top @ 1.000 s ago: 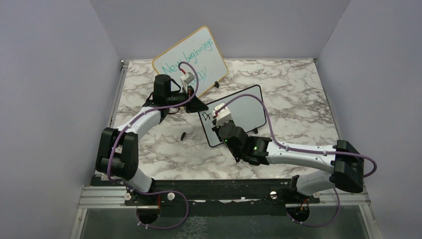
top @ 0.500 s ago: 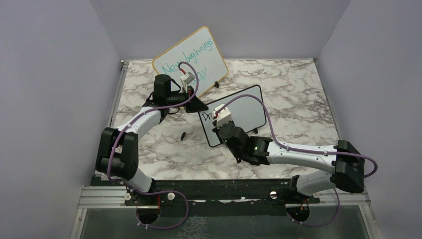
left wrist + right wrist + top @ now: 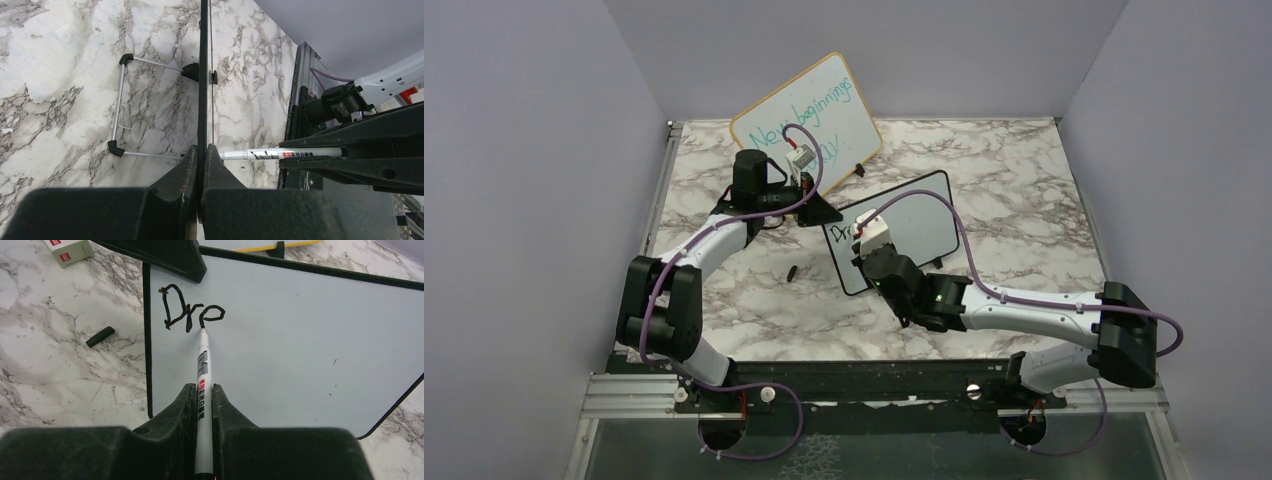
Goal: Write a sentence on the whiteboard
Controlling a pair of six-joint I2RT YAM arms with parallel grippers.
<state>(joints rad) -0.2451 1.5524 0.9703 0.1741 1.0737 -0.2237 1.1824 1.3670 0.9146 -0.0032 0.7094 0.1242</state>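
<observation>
Top view first: the whiteboard (image 3: 924, 222) stands mid-table (image 3: 1024, 190), propped at a slant, just in front of the wood-framed board (image 3: 809, 112) with its teal handwriting. The left end effector (image 3: 821, 213) is at the whiteboard's upper-left corner. The right end effector (image 3: 862, 250) hangs over the left part of the white face. A sentence (image 3: 839, 237) is begun there in black, too small to read from up here. A little black cap (image 3: 793, 272) lies on the marble left of the whiteboard, apart from it.

Over to the left wrist: the whiteboard is seen edge-on, a thin black line running straight up the picture. The left end effector's 2 fingers are pressed together on that edge, pinching it. A wire stand (image 3: 120, 107) shows to the left of the edge, resting on the table. From the right, a marker (image 3: 280, 154) points in sideways, its tip against the face.

Now the right wrist: the right end effector is pinching the marker by its barrel, fingers tight on both sides. The tip touches the face at the lower end of the last letter, and the sentence reads "Dre", 3 black letters by the left frame. The cap lies on the table left of that frame. A small white box (image 3: 67, 249) with red labels sits at the picture's top-left corner.
</observation>
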